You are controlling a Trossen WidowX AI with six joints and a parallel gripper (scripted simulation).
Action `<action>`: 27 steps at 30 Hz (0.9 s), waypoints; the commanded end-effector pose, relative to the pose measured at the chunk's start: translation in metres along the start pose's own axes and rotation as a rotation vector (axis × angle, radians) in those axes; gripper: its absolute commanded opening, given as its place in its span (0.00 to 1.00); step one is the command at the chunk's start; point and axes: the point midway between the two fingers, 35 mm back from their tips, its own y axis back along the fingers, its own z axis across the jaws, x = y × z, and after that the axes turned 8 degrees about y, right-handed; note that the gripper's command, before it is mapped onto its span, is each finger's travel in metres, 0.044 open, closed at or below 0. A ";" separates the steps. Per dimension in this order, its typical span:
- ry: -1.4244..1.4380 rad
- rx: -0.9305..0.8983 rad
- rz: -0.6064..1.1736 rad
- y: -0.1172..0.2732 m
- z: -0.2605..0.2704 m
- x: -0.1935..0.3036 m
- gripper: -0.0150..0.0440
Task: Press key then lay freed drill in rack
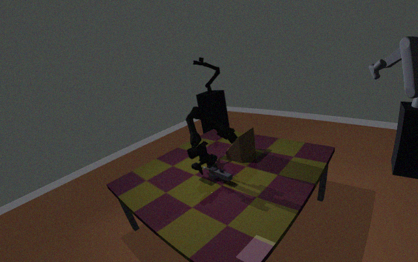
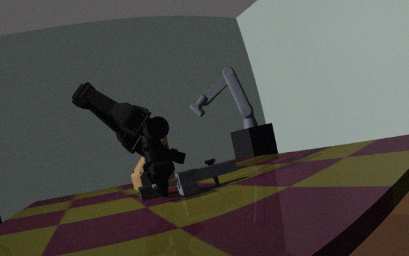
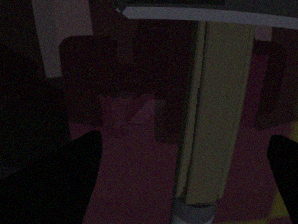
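The grey fixture (image 1: 221, 175) (image 2: 220, 169) stands on the table. The key (image 1: 222, 171) (image 2: 210, 162) is a black piece on its top, and a dark stem shows beneath. The drill (image 3: 217, 115) (image 2: 172, 182) reaches out of the fixture's end, tan with a grey rounded end in the wrist view. My gripper (image 1: 205, 167) (image 3: 186, 143) (image 2: 163, 193) is open and low over the table, its fingers on either side of the drill with gaps. A low grey block (image 2: 147, 193) stands by the fingers. I cannot tell whether this is the rack.
A tan wedge-shaped block (image 1: 242, 148) (image 2: 137, 179) stands behind the fixture, near my arm. A second black arm on a dark pedestal (image 1: 211, 107) is beyond the table. A grey arm (image 1: 408, 68) (image 2: 237, 92) stands on another dark box.
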 end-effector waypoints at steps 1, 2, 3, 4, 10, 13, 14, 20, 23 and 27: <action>-0.001 0.001 0.000 0.000 0.000 0.000 0.73; -0.001 0.001 0.000 0.000 0.000 0.000 0.69; -0.001 0.001 0.000 0.000 0.000 0.000 0.64; -0.001 0.001 0.000 0.000 0.000 0.000 0.60; -0.001 0.001 0.000 0.000 0.000 0.000 0.33; -0.001 0.001 0.000 0.000 0.000 0.000 0.30; -0.001 0.001 0.000 0.000 0.000 0.000 0.29; -0.003 -0.002 -0.007 0.002 0.001 0.000 0.25; -0.003 -0.002 -0.007 0.003 0.001 0.000 0.25; -0.003 -0.002 -0.007 0.003 0.001 0.000 0.25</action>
